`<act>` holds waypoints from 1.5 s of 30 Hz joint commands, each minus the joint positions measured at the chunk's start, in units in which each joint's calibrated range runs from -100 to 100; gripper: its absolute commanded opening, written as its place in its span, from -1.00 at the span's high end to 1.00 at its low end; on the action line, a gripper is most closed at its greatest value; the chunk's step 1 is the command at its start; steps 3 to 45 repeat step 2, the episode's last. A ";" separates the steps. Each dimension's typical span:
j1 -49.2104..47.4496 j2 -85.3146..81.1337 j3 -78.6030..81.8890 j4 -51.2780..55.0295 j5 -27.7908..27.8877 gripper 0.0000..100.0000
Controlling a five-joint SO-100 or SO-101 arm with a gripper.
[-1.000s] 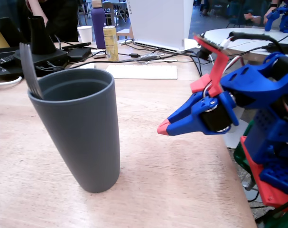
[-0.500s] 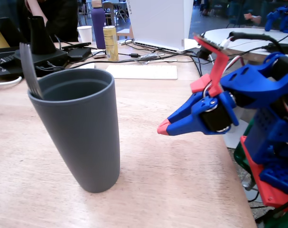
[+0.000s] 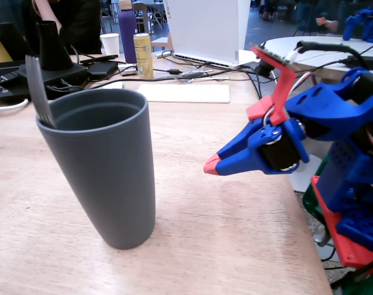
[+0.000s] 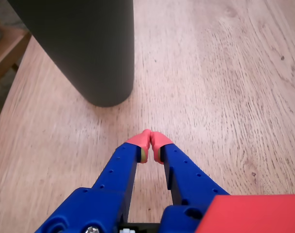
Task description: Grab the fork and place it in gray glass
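Fork (image 3: 37, 89) stands inside the gray glass (image 3: 103, 169), leaning against the rim on the left side in the fixed view. Only the tines and neck show above the rim; the handle is hidden inside. The glass stands upright on the wooden table (image 3: 223, 233).

Gripper (image 3: 212, 167) is in the air to the right of the glass in the fixed view, well clear of it, tips pointing toward it. In the wrist view the red fingertips (image 4: 139, 141) meet with nothing between them: closed, empty. The lower wall of the glass (image 4: 96, 53) is ahead and to the left in that view.

Handling judgement: the fork looks thin, stiff and light; bare metal is likely slippery between hard fingertips. If it needs regrasping, the exposed neck just under the tines is the only reachable spot. The glass is tall and narrows toward its base, so a sideways pull on the fork could tip it.

Task status, judged from the layout: fork is in the glass; placement looks complete.

Background: white cup (image 3: 110, 43), gold can (image 3: 143, 55), purple bottle (image 3: 127, 27).
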 commanded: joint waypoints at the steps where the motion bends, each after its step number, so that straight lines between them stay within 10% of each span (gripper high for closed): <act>1: -0.24 -0.63 0.34 0.02 0.24 1.00; 45: -0.24 -0.63 0.34 0.02 0.24 1.00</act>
